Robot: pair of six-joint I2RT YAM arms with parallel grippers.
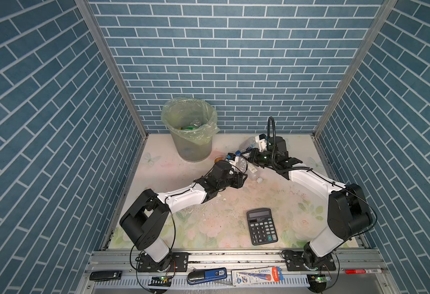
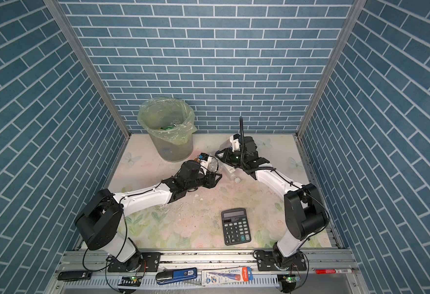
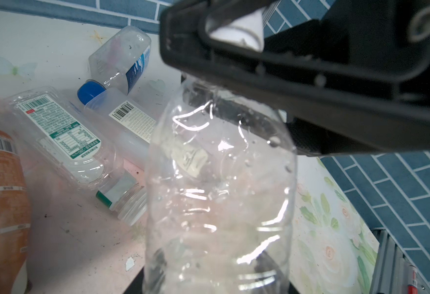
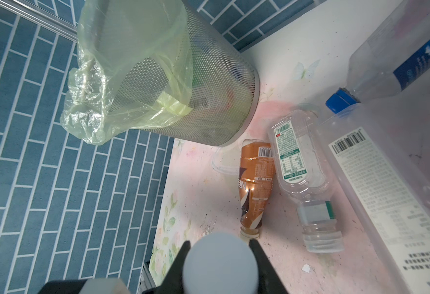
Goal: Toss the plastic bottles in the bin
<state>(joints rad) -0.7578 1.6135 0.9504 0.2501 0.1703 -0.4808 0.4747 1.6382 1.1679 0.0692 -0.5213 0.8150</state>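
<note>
Left fingers (image 3: 136,287): closed on clear crumpled bottle (image 3: 219,193), long axis pointing away from them. Right fingers (image 4: 261,259): pinching pale cap (image 4: 220,264). We judge bin (image 1: 194,149) nearer left arm.

Lying clear bottles (image 4: 300,165), upright lined bin (image 1: 193,147)

Pale green bag (image 4: 122,76), grey mesh bin (image 4: 208,101), brown bottle (image 4: 255,183), blue-capped bottle (image 4: 399,58), black calculator (image 1: 261,226), floral tabletop (image 1: 208,229).
</note>
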